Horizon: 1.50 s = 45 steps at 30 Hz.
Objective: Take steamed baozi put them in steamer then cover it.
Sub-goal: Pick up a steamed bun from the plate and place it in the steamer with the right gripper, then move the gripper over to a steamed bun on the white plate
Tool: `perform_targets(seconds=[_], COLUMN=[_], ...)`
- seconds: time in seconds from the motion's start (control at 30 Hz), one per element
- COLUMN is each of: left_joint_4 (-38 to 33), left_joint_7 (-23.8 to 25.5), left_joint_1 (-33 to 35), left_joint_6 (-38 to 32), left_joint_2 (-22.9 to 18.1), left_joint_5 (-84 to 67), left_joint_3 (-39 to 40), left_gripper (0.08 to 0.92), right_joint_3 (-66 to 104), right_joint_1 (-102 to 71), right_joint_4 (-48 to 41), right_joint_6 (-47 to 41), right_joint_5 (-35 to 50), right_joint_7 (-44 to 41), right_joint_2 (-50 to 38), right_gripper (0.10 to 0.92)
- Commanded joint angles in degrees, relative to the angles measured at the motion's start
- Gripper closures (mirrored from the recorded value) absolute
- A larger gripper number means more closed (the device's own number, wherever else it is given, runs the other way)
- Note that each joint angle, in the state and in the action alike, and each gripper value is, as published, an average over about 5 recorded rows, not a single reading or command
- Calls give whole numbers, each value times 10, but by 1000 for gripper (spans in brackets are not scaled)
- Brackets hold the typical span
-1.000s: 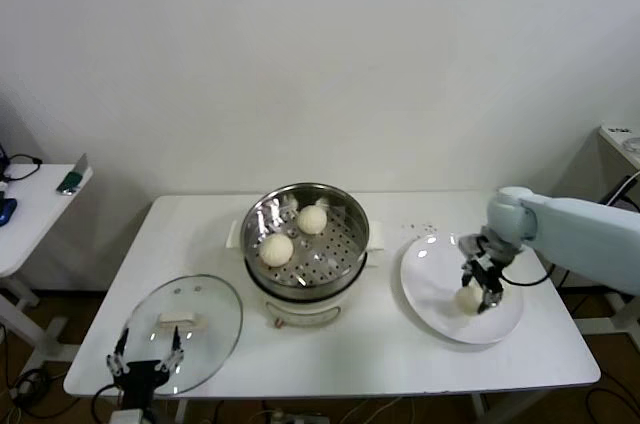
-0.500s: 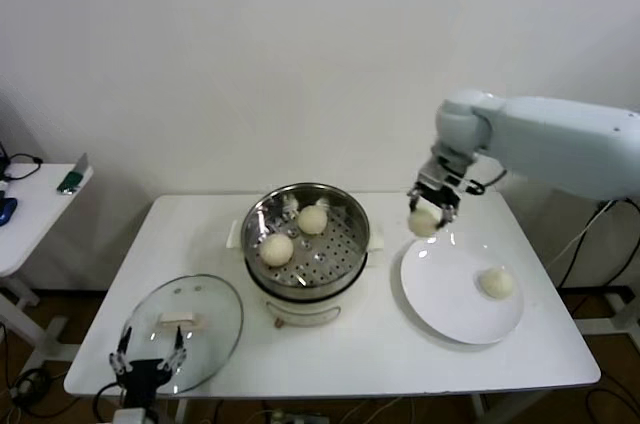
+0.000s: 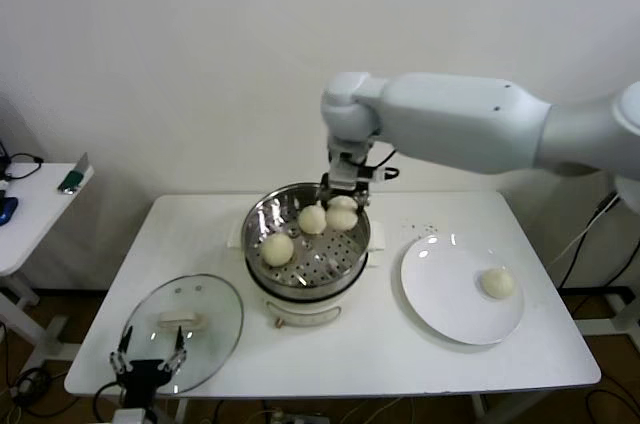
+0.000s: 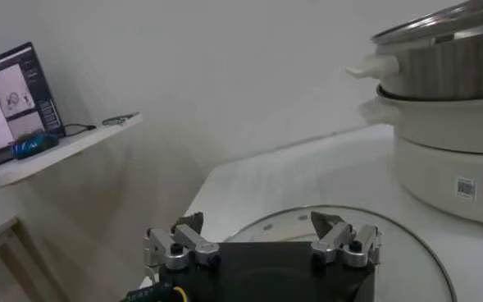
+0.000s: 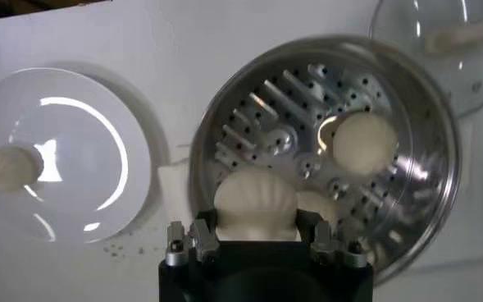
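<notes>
My right gripper (image 3: 342, 202) is shut on a steamed baozi (image 3: 342, 215) and holds it over the far right part of the steamer (image 3: 258, 219). In the right wrist view the baozi (image 5: 256, 201) sits between the fingers of the gripper (image 5: 256, 223) above the perforated tray (image 5: 282, 115). Two more baozi (image 3: 277, 247) (image 3: 312, 218) lie on the tray. A fourth baozi (image 3: 496, 282) lies on the white plate (image 3: 440, 284). The glass cover (image 3: 215, 319) lies flat on the table at the front left. My left gripper (image 3: 148, 364) is open and empty at the cover's near edge.
The white table (image 3: 380, 354) ends just in front of the cover and the plate. A side table (image 3: 30, 209) with small objects stands to the left. The left wrist view shows the cover (image 4: 405, 254) below the left gripper (image 4: 262, 230) and the steamer's wall (image 4: 446, 123) beyond it.
My right gripper lifted a baozi off the white plate and carried it left, from above the plate to over the steamer. The left arm has not moved.
</notes>
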Motion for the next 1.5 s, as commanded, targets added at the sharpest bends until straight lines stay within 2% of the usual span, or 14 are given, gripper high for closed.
perform_targets(seconds=[0.03, 0.63, 0.87, 1.1, 1.27, 1.4, 1.5], left_joint_4=[6, 19, 19, 15, 10, 6, 5], left_joint_7=[0, 1, 1, 1, 1, 1, 1], left_joint_1=[-3, -15, -12, -11, -11, -8, -6], left_joint_6=[1, 2, 1, 1, 2, 0, -1], left_joint_2=[4, 7, 7, 6, 8, 10, 11], left_joint_5=[-2, 0, 0, 2, 4, 4, 4], left_joint_3=[0, 2, 2, 4, 6, 8, 9], left_gripper=[177, 177, 177, 177, 177, 177, 177], right_joint_3=[15, -3, 11, 26, -4, -89, -117], right_joint_1=[-81, -93, -84, -37, 21, 71, 79], right_joint_4=[-3, -10, -15, -31, -39, -19, -2], right_joint_6=[28, 44, 48, 34, -54, -185, -267], right_joint_5=[-32, -31, -45, -11, 81, 207, 246], right_joint_7=[-4, 6, -1, -2, 31, 104, 130], right_joint_2=[62, 64, 56, 18, -55, -147, -220], right_gripper=[380, 365, 226, 203, 202, 203, 203])
